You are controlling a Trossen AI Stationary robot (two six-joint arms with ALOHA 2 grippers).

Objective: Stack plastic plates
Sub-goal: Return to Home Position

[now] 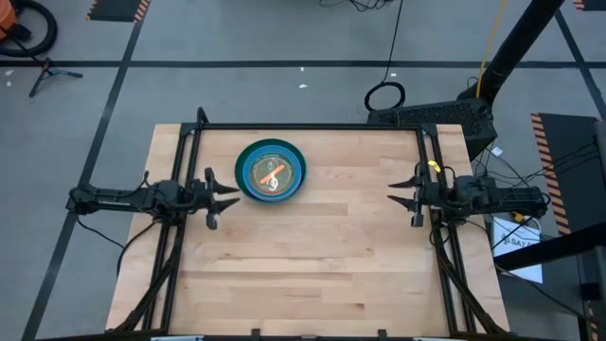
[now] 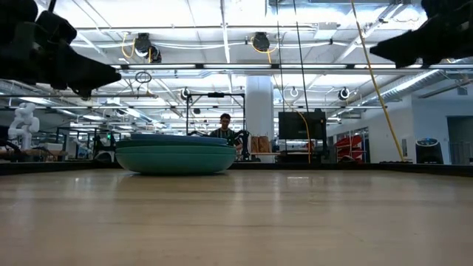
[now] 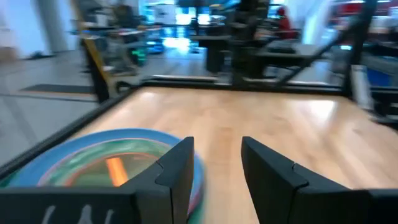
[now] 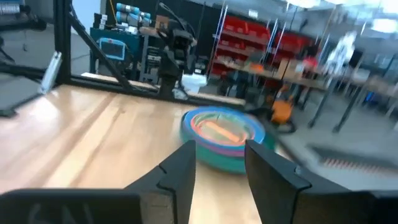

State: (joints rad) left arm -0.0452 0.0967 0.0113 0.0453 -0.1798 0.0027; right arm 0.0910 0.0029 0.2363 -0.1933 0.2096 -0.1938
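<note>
Since every plate in view sits nested in one pile, the stacking itself looks finished. Plastic plates: a single stack on the bench, toward the far edge and left of centre. A large teal plate is at the bottom with a blue rim inside it. Pink and green bands show in the wrist views, and orange is at the centre on top. In the low view the pile sits flat, rims even, with no tilt seen.

Left hand: just beside the stack on its near-left side, apart from the rim, and raised off the wood in the low view. Its fingers are parted to a moderate gap with nothing between them. Right hand: well apart from the stack at the bench's right side, likewise parted and empty, pointing inward.

Step in hand, as I judge it: parking both arms. The left arm is the one to watch because its fingertips are near the teal rim. It should draw straight back along its own line, or rise first, before any sideways swing. A clip on the rim could slide the pile or unseat the top plates, which are light plastic on smooth wood. The right arm has free room and can go directly. There is no reason to close either hand near the plates.

A person shows far behind the bench, well clear of the arms.
</note>
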